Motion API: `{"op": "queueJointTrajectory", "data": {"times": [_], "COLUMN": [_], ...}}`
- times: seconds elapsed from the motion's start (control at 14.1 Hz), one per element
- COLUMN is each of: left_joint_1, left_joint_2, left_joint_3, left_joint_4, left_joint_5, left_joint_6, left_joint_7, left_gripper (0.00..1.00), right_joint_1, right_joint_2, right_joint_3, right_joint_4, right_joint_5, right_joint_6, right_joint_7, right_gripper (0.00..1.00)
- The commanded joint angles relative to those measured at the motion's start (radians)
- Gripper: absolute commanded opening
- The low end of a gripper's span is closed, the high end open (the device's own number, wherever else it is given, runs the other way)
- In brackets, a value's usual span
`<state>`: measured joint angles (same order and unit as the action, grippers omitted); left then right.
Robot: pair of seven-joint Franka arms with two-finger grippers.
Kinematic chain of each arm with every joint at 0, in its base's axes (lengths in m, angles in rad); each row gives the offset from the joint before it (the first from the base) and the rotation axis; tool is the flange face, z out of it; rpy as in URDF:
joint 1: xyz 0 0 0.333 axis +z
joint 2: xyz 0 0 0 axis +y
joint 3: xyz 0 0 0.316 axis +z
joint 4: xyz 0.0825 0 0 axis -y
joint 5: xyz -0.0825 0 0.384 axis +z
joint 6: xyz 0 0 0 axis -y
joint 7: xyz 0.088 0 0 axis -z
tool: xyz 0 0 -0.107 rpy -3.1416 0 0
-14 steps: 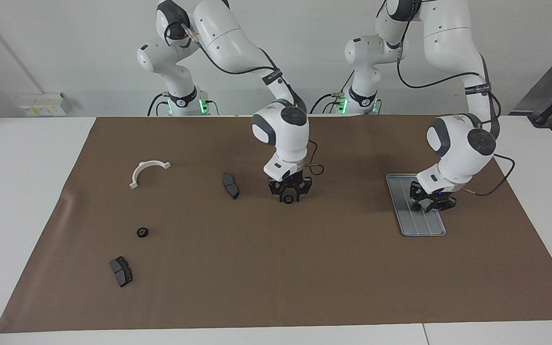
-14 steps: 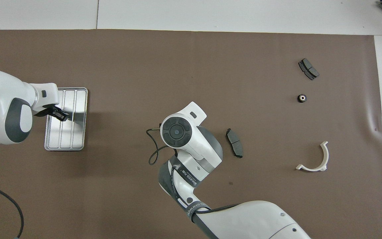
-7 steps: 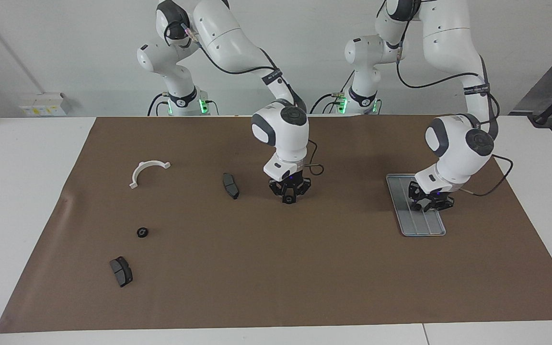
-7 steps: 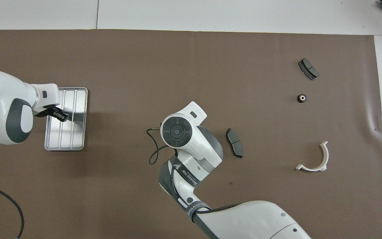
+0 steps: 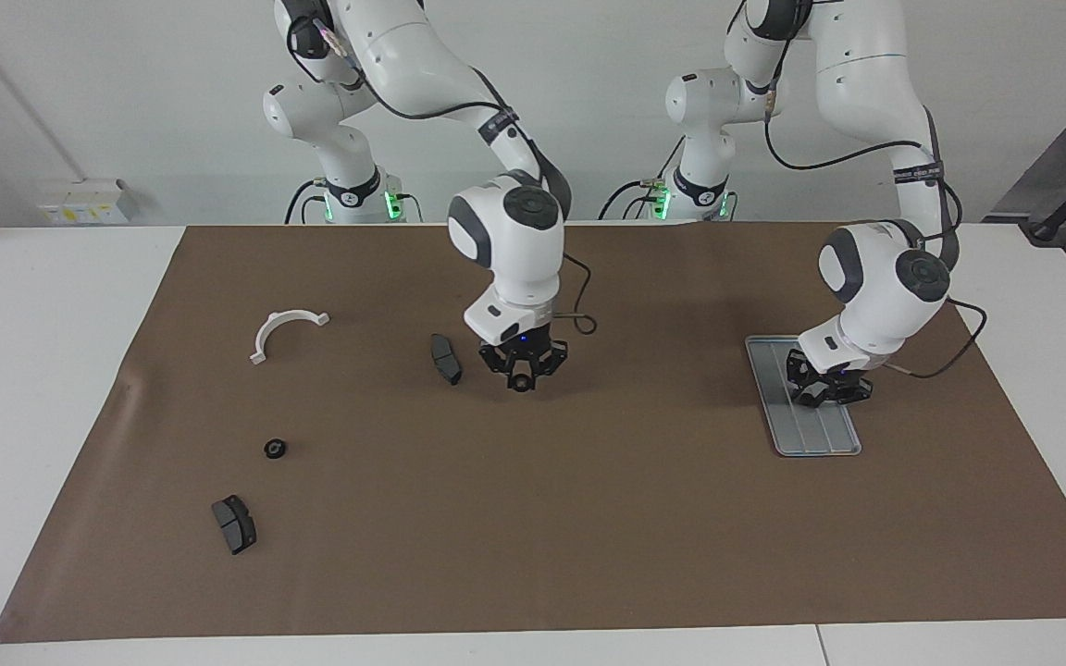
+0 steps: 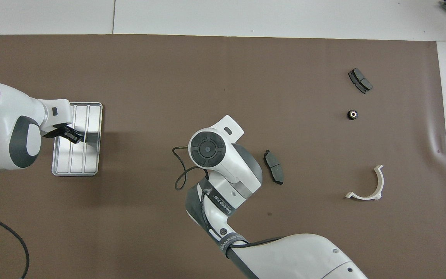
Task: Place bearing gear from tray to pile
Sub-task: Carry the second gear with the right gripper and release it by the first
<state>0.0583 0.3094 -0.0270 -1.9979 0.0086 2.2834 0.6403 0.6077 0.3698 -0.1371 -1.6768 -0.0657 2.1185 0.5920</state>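
Over the desk [image 5: 588, 518] our right end effector [image 5: 521, 378] clamps the bearing gear [image 5: 520, 380], bore facing outward; whether the left end effector [image 5: 820, 392], over the tray [image 5: 820, 442], is apart or together we cannot tell.

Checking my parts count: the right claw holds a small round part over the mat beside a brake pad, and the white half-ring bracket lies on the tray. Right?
Not quite. The white half-ring bracket lies on the brown mat, toward the right arm's end, not on the tray, as the facing view shows. The right claw does hold a small round part beside a brake pad.
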Motion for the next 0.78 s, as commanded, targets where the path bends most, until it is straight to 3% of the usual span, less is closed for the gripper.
{"op": "queueJointTrajectory", "data": {"times": [0.0, 0.21, 0.43, 0.57, 0.71], "left_joint_1": [0.002, 0.002, 0.002, 0.002, 0.002], "left_joint_2": [-0.039, -0.039, -0.039, -0.038, -0.038], "left_joint_3": [0.001, 0.001, 0.001, 0.001, 0.001], "left_joint_4": [-0.045, -0.045, -0.045, -0.042, -0.035], "left_joint_5": [0.019, 0.019, 0.019, 0.019, 0.019], "left_joint_6": [0.018, 0.019, 0.018, 0.018, 0.015], "left_joint_7": [0.004, 0.004, 0.004, 0.004, 0.004], "left_gripper": [0.31, 0.23, 0.13, 0.07, 0.02], "right_joint_1": [-0.133, -0.279, -0.377, -0.430, -0.460], "right_joint_2": [-0.095, -0.126, -0.179, -0.195, -0.181], "right_joint_3": [0.017, 0.017, 0.017, 0.017, 0.019], "right_joint_4": [-0.073, -0.159, -0.323, -0.426, -0.448], "right_joint_5": [-0.008, -0.005, 0.001, 0.001, 0.006], "right_joint_6": [-0.063, -0.043, 0.064, 0.186, 0.235], "right_joint_7": [-0.185, -0.400, -0.604, -0.659, -0.675], "right_gripper": [0.00, 0.00, 0.00, 0.00, 0.00]}}
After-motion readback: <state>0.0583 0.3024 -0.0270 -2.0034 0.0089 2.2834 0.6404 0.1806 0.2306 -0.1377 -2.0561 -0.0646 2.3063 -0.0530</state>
